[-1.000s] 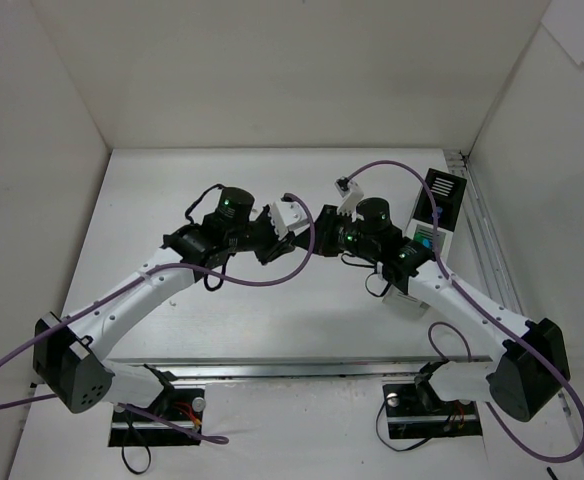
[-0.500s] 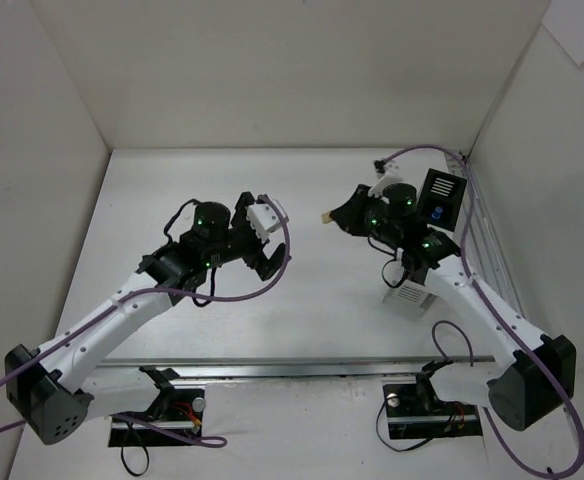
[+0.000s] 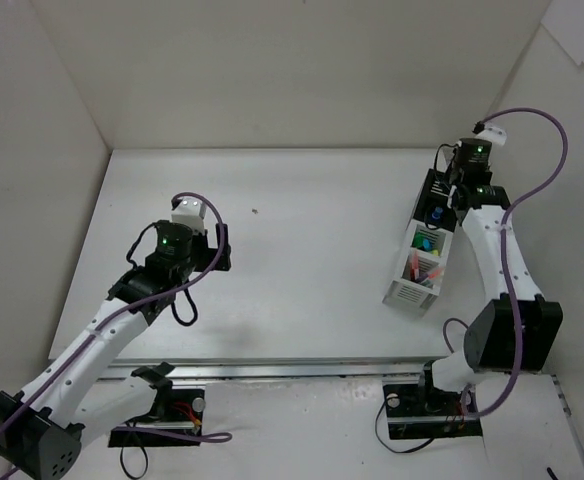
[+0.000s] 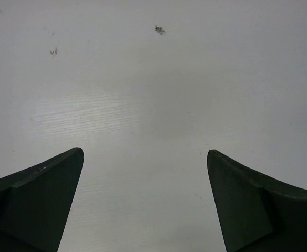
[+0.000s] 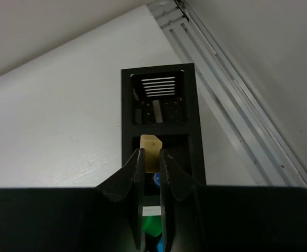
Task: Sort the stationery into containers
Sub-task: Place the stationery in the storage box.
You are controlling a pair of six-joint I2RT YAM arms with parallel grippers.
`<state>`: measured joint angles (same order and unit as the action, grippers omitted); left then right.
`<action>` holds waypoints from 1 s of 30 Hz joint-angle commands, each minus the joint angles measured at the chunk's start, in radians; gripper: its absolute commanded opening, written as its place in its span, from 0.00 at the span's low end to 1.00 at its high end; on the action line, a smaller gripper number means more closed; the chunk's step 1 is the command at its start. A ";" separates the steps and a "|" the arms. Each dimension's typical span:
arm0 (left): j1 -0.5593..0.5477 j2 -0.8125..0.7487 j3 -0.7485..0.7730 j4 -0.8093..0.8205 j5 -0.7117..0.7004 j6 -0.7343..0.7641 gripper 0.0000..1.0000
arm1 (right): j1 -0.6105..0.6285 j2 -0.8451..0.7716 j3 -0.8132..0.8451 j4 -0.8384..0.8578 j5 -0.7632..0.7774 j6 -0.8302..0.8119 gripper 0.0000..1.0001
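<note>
A tan eraser [image 5: 150,143] was pinched upright between the narrow-set fingers of the right claw [image 5: 150,154], hanging above the black end of the organizer [image 3: 396,291]. The wrist view did not show whether it was touching the organizer.

The organizer lay as one long strip. Its black section [image 5: 126,115] was farthest from the arm bases and its two white sections nearer. In the black section, the far cell with the slotted end wall looked dark inside and its contents could not be made out. The cell next to it held a blue-capped item [image 3: 436,215]. The middle white section held something green [image 3: 425,242], and the nearest white section held pink and red pens [image 3: 427,270].

Well to the organizer's left, the left claw [image 4: 145,153] stood spread wide over the bare white surface [image 3: 302,270], holding nothing.
</note>
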<state>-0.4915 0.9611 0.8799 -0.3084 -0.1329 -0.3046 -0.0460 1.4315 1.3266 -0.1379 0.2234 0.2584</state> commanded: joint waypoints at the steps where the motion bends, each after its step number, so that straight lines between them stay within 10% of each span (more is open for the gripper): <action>1: 0.030 0.004 -0.028 0.049 0.002 -0.082 0.99 | -0.038 0.097 0.104 0.004 0.019 -0.073 0.00; 10: 0.079 -0.015 -0.019 0.049 0.006 -0.073 0.99 | -0.098 0.328 0.269 0.009 -0.019 -0.099 0.00; 23: 0.088 -0.067 -0.019 -0.012 -0.011 -0.093 0.99 | -0.100 0.196 0.218 0.008 -0.050 -0.073 0.98; 30: 0.088 -0.142 -0.022 -0.018 0.021 -0.111 0.99 | -0.100 -0.208 -0.148 0.008 -0.042 0.031 0.98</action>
<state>-0.4103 0.8593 0.8234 -0.3557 -0.1257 -0.3950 -0.1387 1.4010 1.2903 -0.1574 0.1726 0.2302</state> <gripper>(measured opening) 0.996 0.979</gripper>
